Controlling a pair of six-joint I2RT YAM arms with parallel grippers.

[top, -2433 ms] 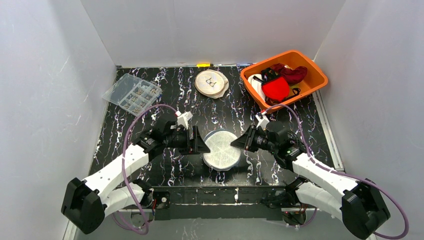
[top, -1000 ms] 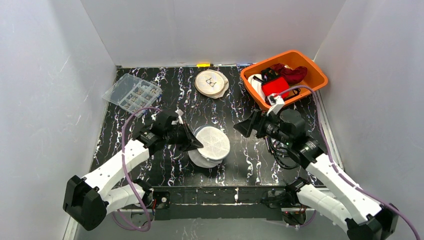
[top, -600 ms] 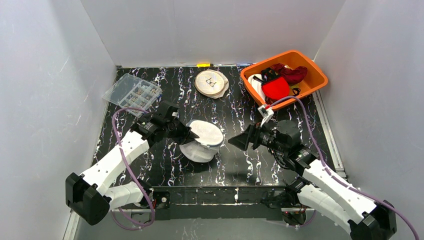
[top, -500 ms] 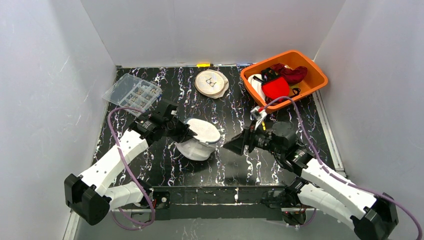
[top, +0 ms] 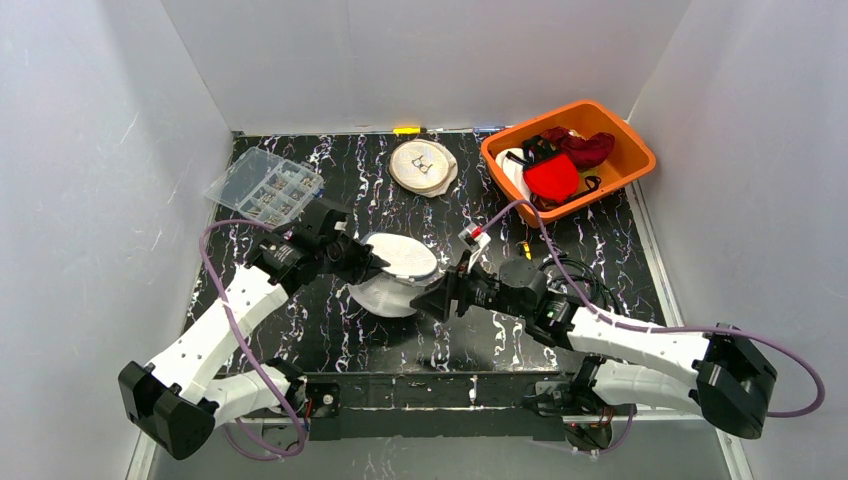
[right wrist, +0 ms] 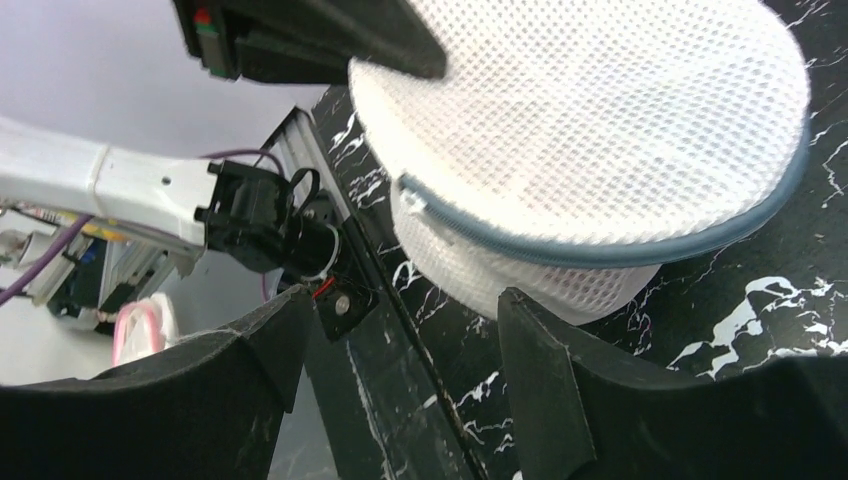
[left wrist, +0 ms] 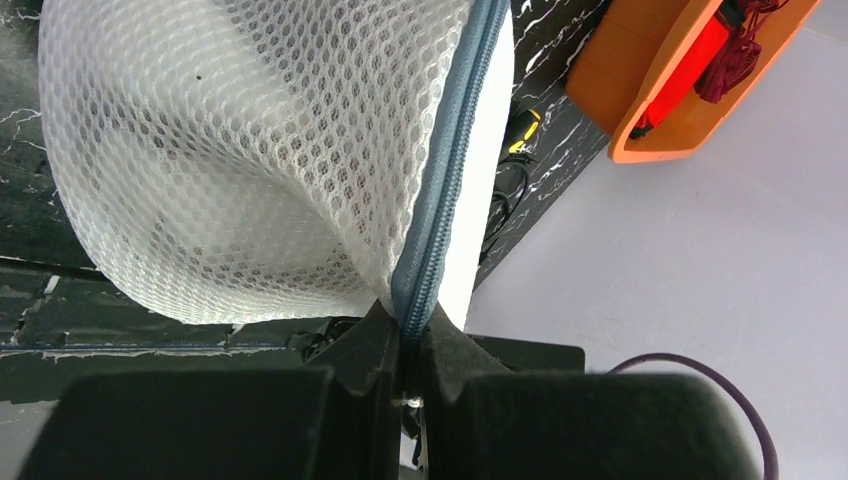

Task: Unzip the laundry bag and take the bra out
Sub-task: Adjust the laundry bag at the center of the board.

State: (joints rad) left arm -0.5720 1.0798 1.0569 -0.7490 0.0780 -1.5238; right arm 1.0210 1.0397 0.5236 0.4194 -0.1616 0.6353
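Observation:
The laundry bag [top: 398,272] is a round white mesh pouch with a blue-grey zipper [left wrist: 450,170] round its rim. It is tilted up off the black marbled table. My left gripper [top: 368,267] is shut on the bag's zippered edge, and the zipper tape runs straight into the pinch [left wrist: 410,325]. My right gripper [top: 437,298] is open just right of the bag and raised, touching nothing. In the right wrist view the bag [right wrist: 600,130] fills the space ahead of the spread fingers [right wrist: 405,300], with the zipper's end [right wrist: 412,195] facing them. The bra is hidden; only a pale shape shows through the mesh.
An orange bin [top: 617,124] with red and white garments stands at the back right. A second round mesh bag [top: 423,165] lies at the back middle, and a clear compartment box [top: 264,187] at the back left. A small yellow item [top: 527,248] lies right of the arms.
My left gripper has carried the bag back and left, tipping it up on edge. My right arm has swung from near the bin to the bag, its jaws opening wide.

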